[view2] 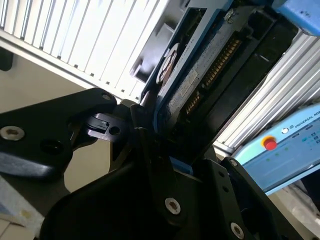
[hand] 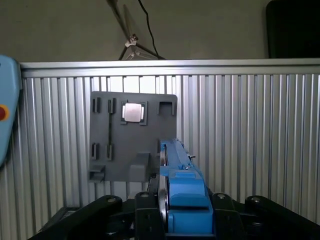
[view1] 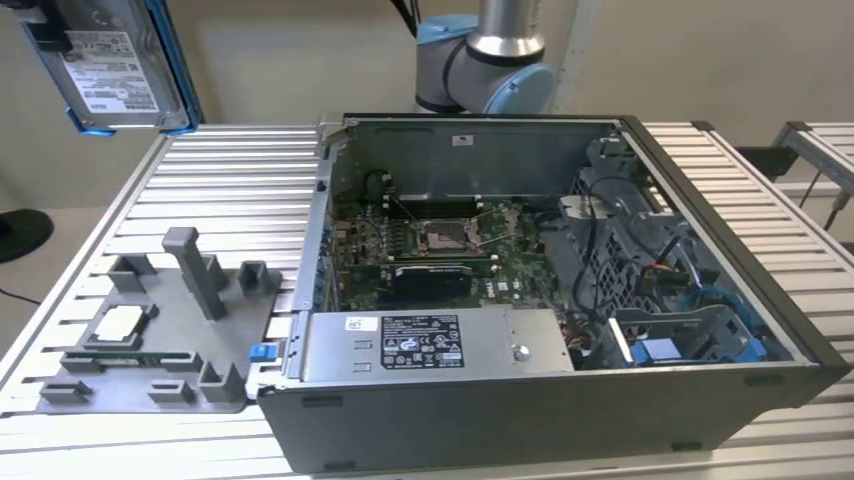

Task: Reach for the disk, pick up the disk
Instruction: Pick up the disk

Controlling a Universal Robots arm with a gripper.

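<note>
Exterior view's left first: the disk [view1: 114,65] hangs high over the far corner of the counter [view1: 227,170], label face toward us, well apart from everything else. Nearer us, the grey fixture tray [view1: 167,335] lies on the counter with the small CPU chip [view1: 120,322] seated in it. Centre to right is the open computer case [view1: 534,400] with the arm [view1: 487,55] behind it. A blue caddy [view1: 667,352] sits inside the case at the exterior view's right.

The hand [hand: 182,205] is clamped on the disk. In both wrist views the black fingers [hand: 145,220] sit tight on either side of it, with no gap we can see. We judge the reach done and the disk picked up, off the counter.

Handling, our guess:
- **Body:** stiff metal, dense for its size, with smooth faces that could slip.
- **Shock:** probably sensitive, so no bumps.
- **Blue bracket [hand: 185,187]:** plastic, may flex a little.
- **Where to hold:** best looks like a squeeze across the flat faces near one end, away from the exposed board.

View differences:
- **Exterior view:** gives us the label and the height above the counter.
- **First wrist view:** gives the disk edge-on, with the tray and chip beyond it.
- **Second wrist view:** gives the board side close up, plus a pendant [view2: 280,150] with a red button [view2: 270,143].
</note>
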